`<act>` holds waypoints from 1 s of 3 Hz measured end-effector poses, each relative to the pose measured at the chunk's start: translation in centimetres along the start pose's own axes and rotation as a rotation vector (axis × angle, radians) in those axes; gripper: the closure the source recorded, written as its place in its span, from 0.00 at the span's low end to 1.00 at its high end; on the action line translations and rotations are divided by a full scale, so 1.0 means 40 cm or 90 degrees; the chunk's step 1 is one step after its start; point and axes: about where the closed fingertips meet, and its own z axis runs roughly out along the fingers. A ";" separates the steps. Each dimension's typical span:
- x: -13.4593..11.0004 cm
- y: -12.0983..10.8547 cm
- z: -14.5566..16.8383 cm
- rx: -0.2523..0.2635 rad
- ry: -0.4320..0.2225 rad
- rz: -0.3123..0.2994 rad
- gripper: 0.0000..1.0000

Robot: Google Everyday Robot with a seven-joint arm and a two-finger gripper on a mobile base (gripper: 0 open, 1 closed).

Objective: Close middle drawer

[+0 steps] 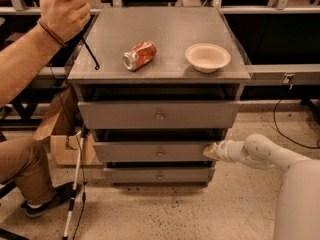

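Note:
The grey cabinet has three drawers. The middle drawer has a flat grey front with a small round knob and stands slightly pulled out. The taller top drawer sticks out further above it. The narrow bottom drawer sits below. My gripper is at the end of my white arm, coming in from the right, and its tip touches the right end of the middle drawer's front.
On the cabinet top lie a crushed red soda can and a white bowl. A person's arm holding a black stick reaches in at the upper left; their leg and a cardboard box are at the left.

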 end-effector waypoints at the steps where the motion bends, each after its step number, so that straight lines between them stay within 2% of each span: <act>1: 0.000 0.021 0.015 -0.008 -0.005 0.002 1.00; 3: -0.022 0.039 0.014 -0.016 -0.018 0.000 1.00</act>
